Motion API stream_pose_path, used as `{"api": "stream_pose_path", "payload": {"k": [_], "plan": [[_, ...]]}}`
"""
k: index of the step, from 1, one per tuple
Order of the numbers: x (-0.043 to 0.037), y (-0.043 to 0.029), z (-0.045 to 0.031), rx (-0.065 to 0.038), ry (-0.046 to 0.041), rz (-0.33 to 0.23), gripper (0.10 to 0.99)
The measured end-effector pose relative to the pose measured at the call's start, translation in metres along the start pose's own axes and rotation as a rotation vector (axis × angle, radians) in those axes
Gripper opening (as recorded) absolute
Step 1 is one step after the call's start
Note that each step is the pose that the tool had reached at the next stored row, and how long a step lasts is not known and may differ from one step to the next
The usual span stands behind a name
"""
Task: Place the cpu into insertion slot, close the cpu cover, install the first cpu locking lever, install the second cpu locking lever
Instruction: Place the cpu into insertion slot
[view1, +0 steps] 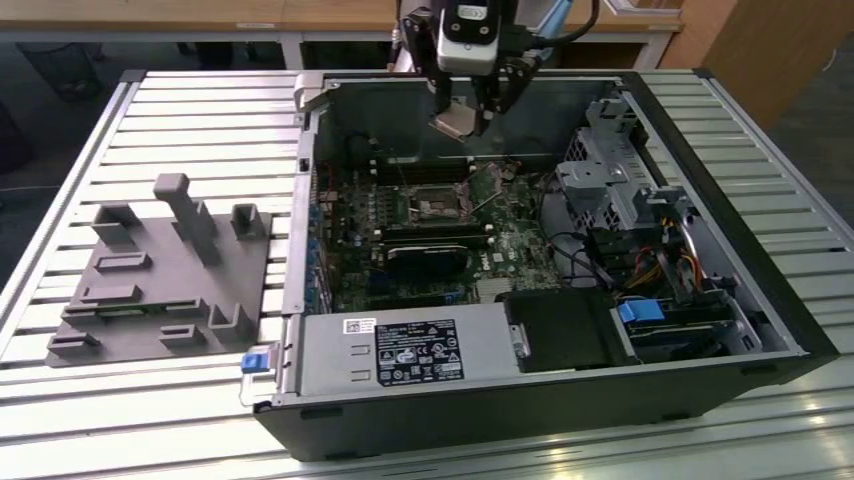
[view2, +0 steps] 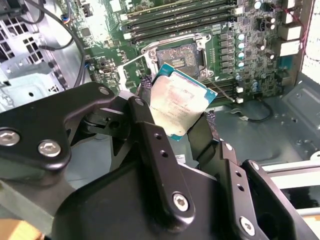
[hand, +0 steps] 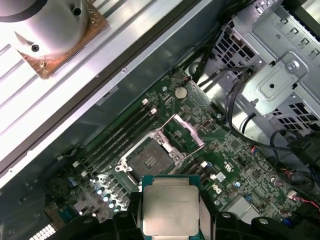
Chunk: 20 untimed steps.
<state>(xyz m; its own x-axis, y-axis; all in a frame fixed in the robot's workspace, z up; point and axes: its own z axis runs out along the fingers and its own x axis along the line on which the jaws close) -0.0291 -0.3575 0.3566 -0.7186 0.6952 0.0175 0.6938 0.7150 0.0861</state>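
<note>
My gripper (view1: 463, 112) hangs over the far wall of the open computer case, shut on the cpu (view1: 453, 122). In both wrist views the cpu (view2: 180, 102) (hand: 170, 210) is a pale silvery square held by its edges between the black fingers (view2: 146, 131). It is in the air, apart from the board. The insertion slot (view1: 434, 207) (view2: 180, 54) (hand: 149, 160) lies bare on the green board, dark with a metal rim. The cpu cover (hand: 183, 131) stands swung up beside the slot. A locking lever can be made out beside the slot.
A black fan block (view1: 427, 262) sits just in front of the slot, memory slots (hand: 120, 135) beside it. A metal drive cage (view1: 607, 170) and cables (view1: 654, 270) fill the exterior view's right. A power supply (view1: 400, 355) is at the front. A grey fixture (view1: 160, 270) stands on the slatted table.
</note>
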Motion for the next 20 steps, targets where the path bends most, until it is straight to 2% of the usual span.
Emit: {"api": "stream_pose_path", "payload": {"k": [5,20], "plan": [[0.0,-0.0001,0.0015,0.0,-0.0032,0.036,0.541],[-0.0001,-0.0006,0.0067,0.0,-0.0096,0.091,0.541]]}}
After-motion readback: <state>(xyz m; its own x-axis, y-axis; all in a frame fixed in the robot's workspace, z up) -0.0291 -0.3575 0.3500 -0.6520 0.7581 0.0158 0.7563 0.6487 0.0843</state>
